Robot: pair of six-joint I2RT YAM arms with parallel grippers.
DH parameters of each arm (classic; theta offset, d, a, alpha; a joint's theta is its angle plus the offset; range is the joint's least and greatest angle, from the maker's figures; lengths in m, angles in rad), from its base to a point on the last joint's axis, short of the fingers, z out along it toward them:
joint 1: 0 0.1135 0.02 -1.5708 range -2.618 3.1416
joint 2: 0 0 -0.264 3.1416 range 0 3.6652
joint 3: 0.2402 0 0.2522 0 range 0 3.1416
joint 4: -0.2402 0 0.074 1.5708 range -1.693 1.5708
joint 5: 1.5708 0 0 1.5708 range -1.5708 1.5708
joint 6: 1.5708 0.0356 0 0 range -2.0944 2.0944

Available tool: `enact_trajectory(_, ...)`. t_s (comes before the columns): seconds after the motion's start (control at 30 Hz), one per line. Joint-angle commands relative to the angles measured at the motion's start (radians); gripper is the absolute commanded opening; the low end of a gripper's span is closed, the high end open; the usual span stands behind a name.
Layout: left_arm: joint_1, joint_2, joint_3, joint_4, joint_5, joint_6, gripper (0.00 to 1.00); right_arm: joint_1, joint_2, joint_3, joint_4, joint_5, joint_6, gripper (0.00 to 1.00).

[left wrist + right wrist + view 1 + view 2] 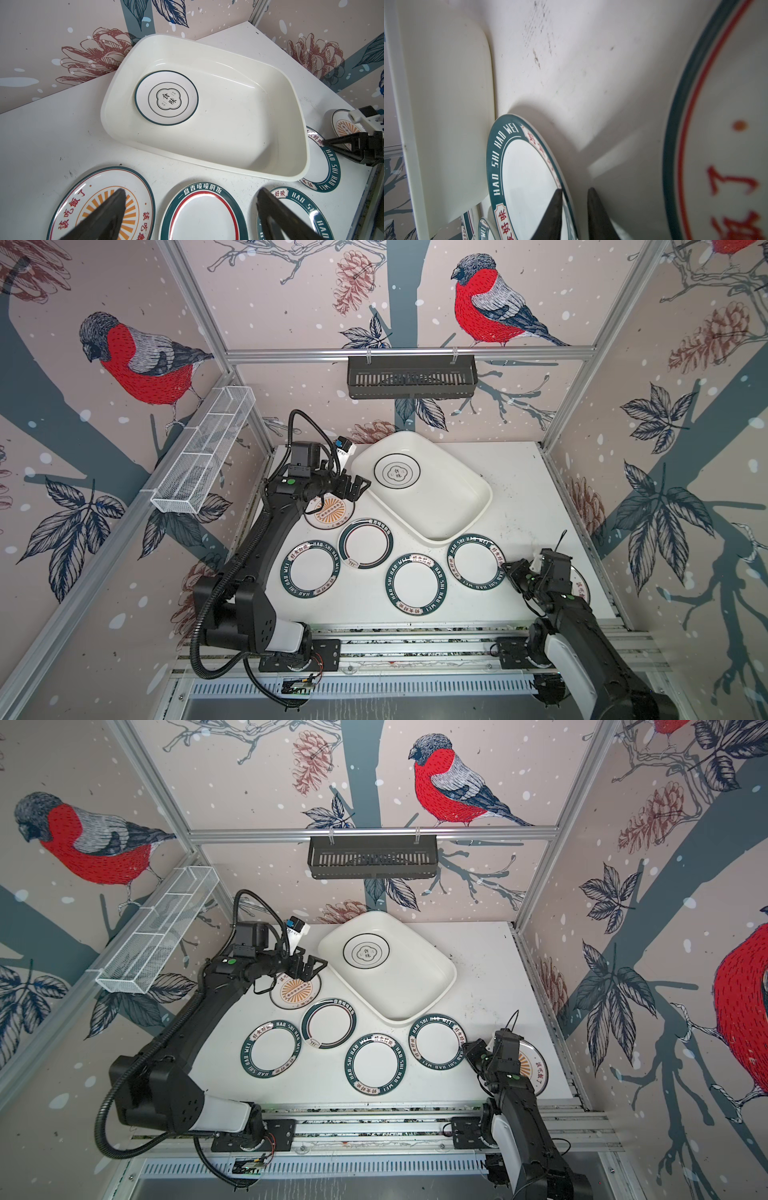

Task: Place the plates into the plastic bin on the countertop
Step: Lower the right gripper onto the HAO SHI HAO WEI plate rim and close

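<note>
Nearest my lens, low in the right wrist view, the right gripper [575, 190] shows two dark fingers [553, 209] straddling the rim of a teal lettered plate [525, 176]. One finger lies over the white face and the other sits just outside the edge. The gap is narrow, and I can't tell whether they pinch the rim or only bracket it. The plate's far edge sits just beside the outer wall of the plastic bin [446, 104] on the left of that frame. A blurred second sunburst plate [726, 145] fills the right side.

Now to a top view. The plastic bin [453, 502] sits askew in the upper middle of the countertop [519, 497]. One emblem plate [397, 473] lies flat inside it, toward its upper-left end.

Left of centre, the left gripper [359, 486] hovers beside the bin's left rim. Its fingers are spread wide with nothing between them. Below it lies a sunburst plate [330, 516], partly hidden by the arm.

The rest are out on the countertop. A red-ringed plate [365, 543] sits at centre, with two more lettered plates [307, 576] [415, 584] lower down. The straddled plate is at right of centre, and the second sunburst plate is tucked under the right arm.
</note>
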Motion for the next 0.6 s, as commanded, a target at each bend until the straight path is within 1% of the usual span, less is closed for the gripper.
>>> enact_trajectory(0.0, -0.002, -0.006, -0.003, -0.004, 0.029, 0.006, 0.98, -0.017, -0.005, -0.003, -0.013, 0.009, -0.014, 0.24)
enact_trajectory(0.07, -0.002, -0.005, -0.002, -0.003, 0.030, 0.004, 0.98, -0.025, -0.005, -0.004, -0.009, -0.003, -0.016, 0.24)
enact_trajectory(0.17, -0.002, -0.006, -0.001, -0.001, 0.030, 0.004, 0.98, -0.033, -0.005, -0.001, -0.004, -0.027, -0.023, 0.28)
enact_trajectory(0.3, -0.003, -0.004, -0.004, 0.002, 0.031, 0.002, 0.98, -0.038, -0.004, 0.009, -0.004, -0.047, -0.036, 0.28)
enact_trajectory(0.57, -0.004, -0.004, -0.010, 0.008, 0.033, -0.002, 0.98, -0.052, 0.036, 0.011, 0.013, -0.059, -0.054, 0.23)
